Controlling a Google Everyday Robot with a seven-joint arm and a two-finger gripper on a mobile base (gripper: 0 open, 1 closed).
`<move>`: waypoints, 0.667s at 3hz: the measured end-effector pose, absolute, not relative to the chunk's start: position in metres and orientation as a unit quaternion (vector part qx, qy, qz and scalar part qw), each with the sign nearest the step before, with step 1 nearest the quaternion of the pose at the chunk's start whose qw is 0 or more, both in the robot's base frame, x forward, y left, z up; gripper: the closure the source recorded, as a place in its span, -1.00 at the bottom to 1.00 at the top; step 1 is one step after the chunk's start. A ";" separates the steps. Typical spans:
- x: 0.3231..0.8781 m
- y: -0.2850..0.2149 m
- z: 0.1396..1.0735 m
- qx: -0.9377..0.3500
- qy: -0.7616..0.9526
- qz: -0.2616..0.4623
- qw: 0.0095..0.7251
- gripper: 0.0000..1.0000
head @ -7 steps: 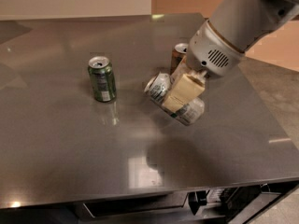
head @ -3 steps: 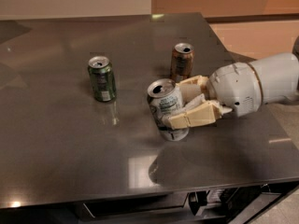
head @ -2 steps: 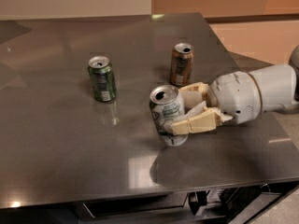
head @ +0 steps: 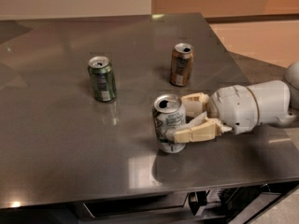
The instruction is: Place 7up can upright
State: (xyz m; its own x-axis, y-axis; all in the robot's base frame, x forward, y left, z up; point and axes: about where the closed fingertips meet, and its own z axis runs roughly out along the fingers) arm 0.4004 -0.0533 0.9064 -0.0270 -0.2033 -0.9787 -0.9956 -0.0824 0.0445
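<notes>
Worktop (head: 70,162): dark glossy metal, carrying three cans; front edge nearest the camera.
7up can (head: 166,120): nearest item, right of centre and close to the front edge; silver-white with green patches; long axis vertical, opened top up, base seemingly flat on the worktop.
Hand (head: 180,117): level with the can's body, reaching in from the right; closed on the 7up can.
Near finger (head: 198,130): laid across the can's lower front, touching it.
Far finger (head: 195,101): behind the can's upper right side; tip hidden by the can.
Deciding relation: can at the left tip of the hand, directly between both fingers; finger line horizontal, crosswise to the can's upright axis.
Arm (head: 254,107): white housing stretched roughly level just above the worktop, entering from the right edge of view; sole arm on the rig.
Step, as judged: placement all but done; release remaining.
Next move, as judged: open evenly on both sides, then draw back rightward along the arm's own line.
Risk, as judged: drag from the near finger, enough to tip the can.
Dark green can (head: 101,79): upright, farther back, well apart to the left.
Brown-orange can (head: 181,65): upright, farthest back; near the far finger but apart from it.
</notes>
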 end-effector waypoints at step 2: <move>0.396 -0.054 0.899 -0.552 0.524 0.466 0.451 0.17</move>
State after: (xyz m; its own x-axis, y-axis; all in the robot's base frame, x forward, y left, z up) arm 0.3961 -0.0540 0.8987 0.0165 -0.1592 -0.9871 -0.9990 -0.0438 -0.0097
